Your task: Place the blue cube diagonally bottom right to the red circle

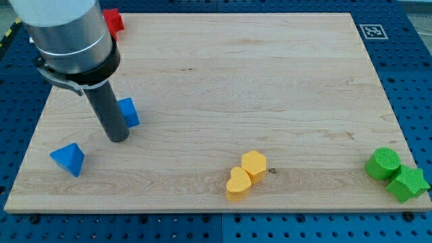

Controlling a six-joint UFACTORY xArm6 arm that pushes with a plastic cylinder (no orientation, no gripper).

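The blue cube (129, 112) lies at the board's left, partly hidden behind my dark rod. My tip (118, 138) rests on the board just left of and below the cube, touching or nearly touching it. A red block (113, 21) shows at the view's top left corner, mostly hidden behind the arm's grey body, so I cannot make out its shape. A blue triangular block (68, 158) lies at the lower left, apart from the tip.
A yellow hexagon (254, 164) and a yellow heart (237, 184) touch each other near the bottom middle. A green cylinder (383, 163) and a green star (407, 183) sit at the bottom right edge. The wooden board (256, 88) lies on a blue pegboard.
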